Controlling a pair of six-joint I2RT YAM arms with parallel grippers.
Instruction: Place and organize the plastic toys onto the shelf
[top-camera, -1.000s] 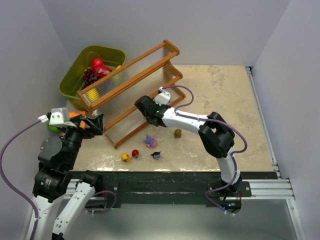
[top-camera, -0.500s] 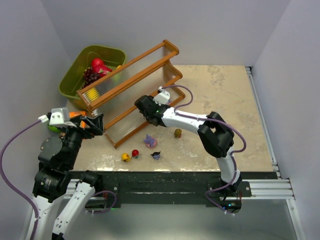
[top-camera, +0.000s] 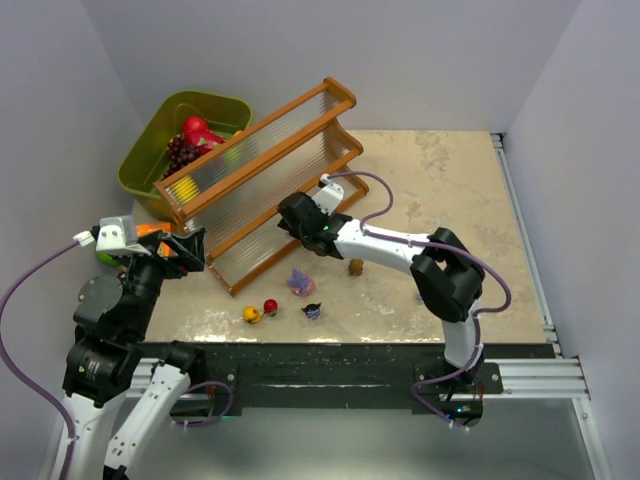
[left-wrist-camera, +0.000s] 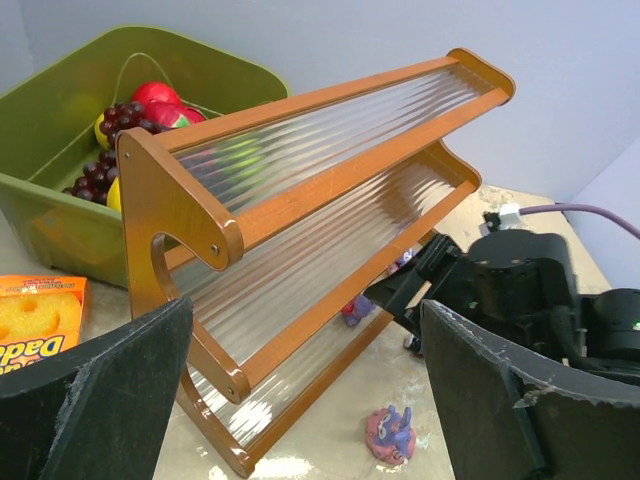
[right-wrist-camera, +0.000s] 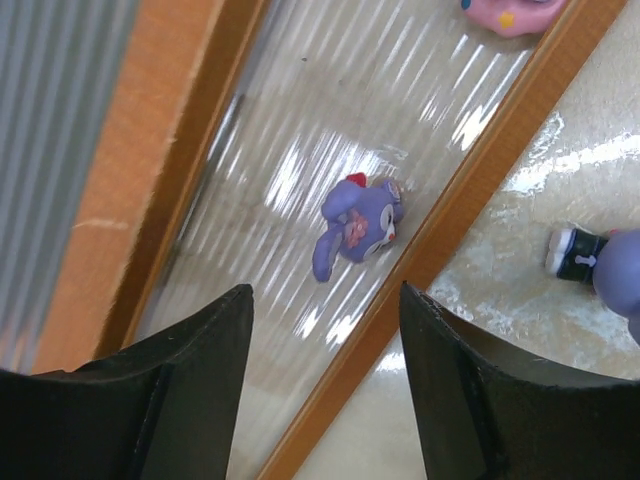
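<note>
The shelf (top-camera: 262, 170) stands slanted at the back left, with its three ribbed tiers facing the arms. A purple bunny toy (right-wrist-camera: 358, 228) lies on its side on the bottom tier, free of my open right gripper (right-wrist-camera: 325, 295), which hovers just above it. A pink toy (right-wrist-camera: 515, 12) sits further along that tier. Several toys rest on the table: a purple-pink one (top-camera: 300, 283), an olive one (top-camera: 356, 266), a yellow one (top-camera: 252, 315), a red one (top-camera: 270, 307) and a dark blue one (top-camera: 312, 311). My left gripper (left-wrist-camera: 305, 320) is open and empty, off the shelf's near end.
An olive-green bin (top-camera: 150, 150) with red fruit and grapes stands behind the shelf. An orange sponge box (left-wrist-camera: 40, 320) and a green ball (top-camera: 105, 257) lie by the left arm. Walls close in on three sides.
The right gripper has opened and let go of the purple bunny, which now lies on the bottom tier. The right arm has shifted slightly back. The left arm is still.
</note>
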